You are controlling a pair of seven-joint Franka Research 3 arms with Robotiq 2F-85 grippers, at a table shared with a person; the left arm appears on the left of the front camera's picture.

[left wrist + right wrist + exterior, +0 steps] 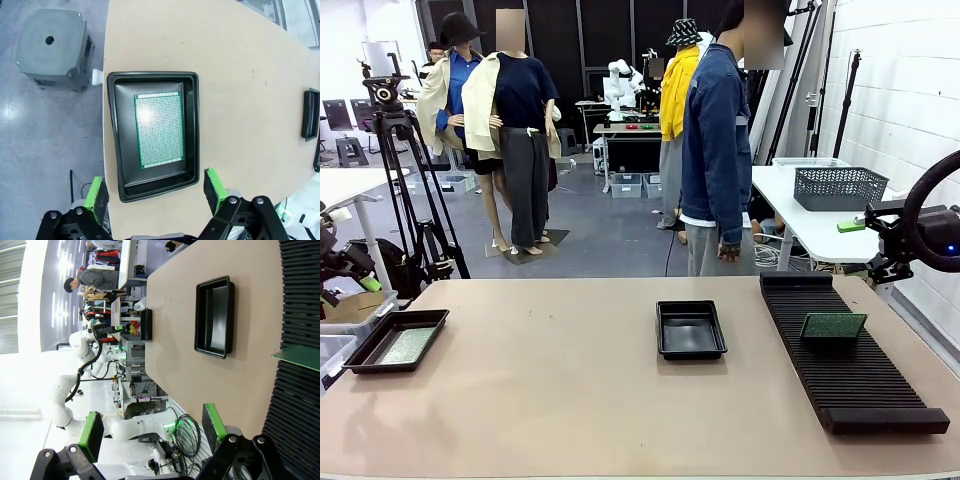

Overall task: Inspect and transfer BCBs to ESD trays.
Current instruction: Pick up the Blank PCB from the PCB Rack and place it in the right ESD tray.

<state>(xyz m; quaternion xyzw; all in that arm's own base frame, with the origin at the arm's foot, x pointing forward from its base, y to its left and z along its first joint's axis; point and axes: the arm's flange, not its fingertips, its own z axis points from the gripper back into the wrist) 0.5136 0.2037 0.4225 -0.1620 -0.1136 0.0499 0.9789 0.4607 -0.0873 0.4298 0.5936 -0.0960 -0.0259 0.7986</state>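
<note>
Over the left tray [119, 150] we hang our left gripper [155, 192] agape, empty; right gripper [152, 432] too, near the rack [300, 300] where a board [300, 357] stands.

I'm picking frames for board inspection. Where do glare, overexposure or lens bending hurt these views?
Left wrist view: glare whitens part of the BCB in its ESD tray; table edge bows. Right wrist view: left side blown out white. Front view: evenly lit.

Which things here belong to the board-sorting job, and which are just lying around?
Job: left tray with a board; empty middle tray; second board standing in the rack.
Lying about: mesh basket, tripod.
</note>
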